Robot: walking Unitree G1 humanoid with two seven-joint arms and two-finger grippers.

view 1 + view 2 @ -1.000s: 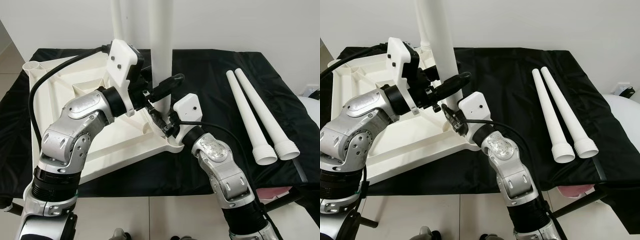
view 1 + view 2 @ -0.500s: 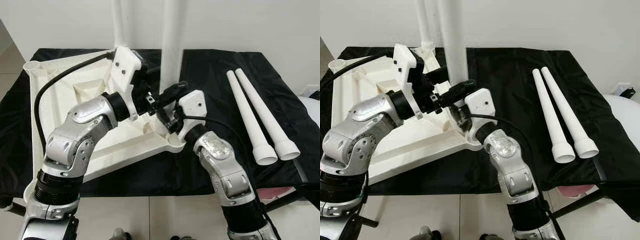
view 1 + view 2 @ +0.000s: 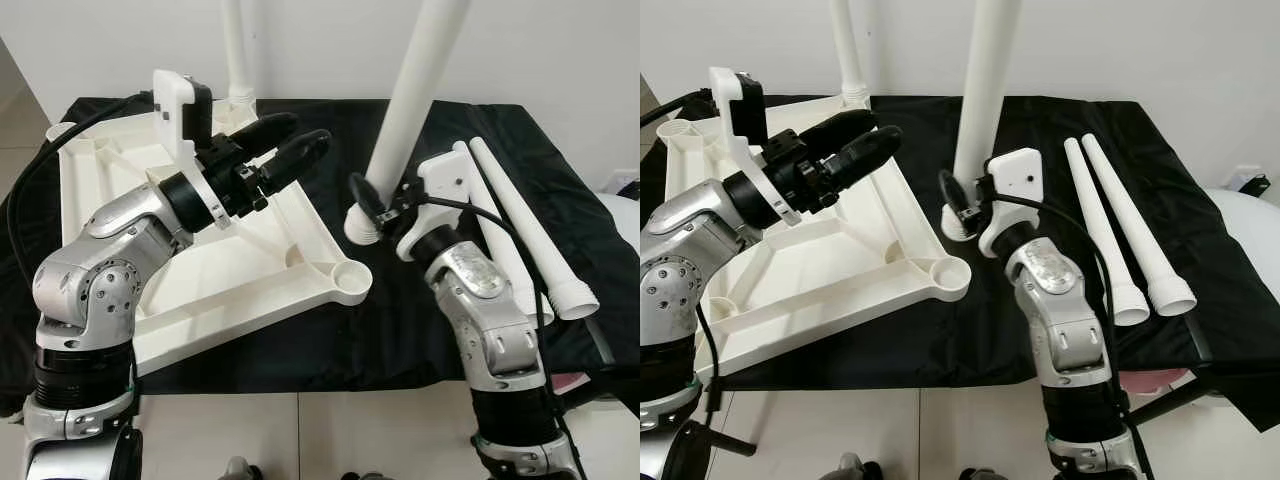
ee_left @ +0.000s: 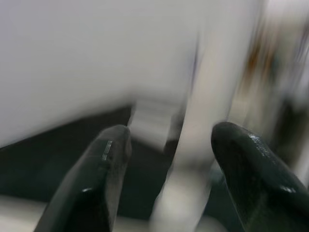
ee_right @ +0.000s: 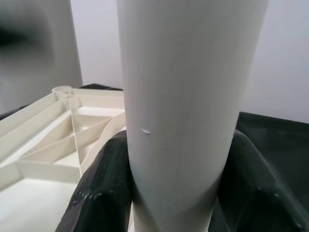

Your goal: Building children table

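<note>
The white tabletop (image 3: 200,270) lies upside down on the black-covered table. One white leg (image 3: 235,50) stands upright in its far corner. My right gripper (image 3: 372,205) is shut on the lower end of another white leg (image 3: 415,90). That leg tilts over the black cloth just right of the tabletop's near corner socket (image 3: 340,275), which is empty. In the right wrist view the leg (image 5: 188,96) sits between both fingers (image 5: 104,188). My left gripper (image 3: 305,130) hangs open above the tabletop, clear of the leg, with nothing between its fingers (image 4: 96,183).
Two loose white legs (image 3: 520,230) lie side by side on the black cloth (image 3: 330,340) at the right. A white wall stands behind the table. Pale floor tiles run along the near edge, and a white rounded object (image 3: 625,215) sits at the far right.
My right gripper has moved the leg a little to the right beside the near corner socket and tilted it. My left gripper has drawn back left, away from the leg, and stands open.
</note>
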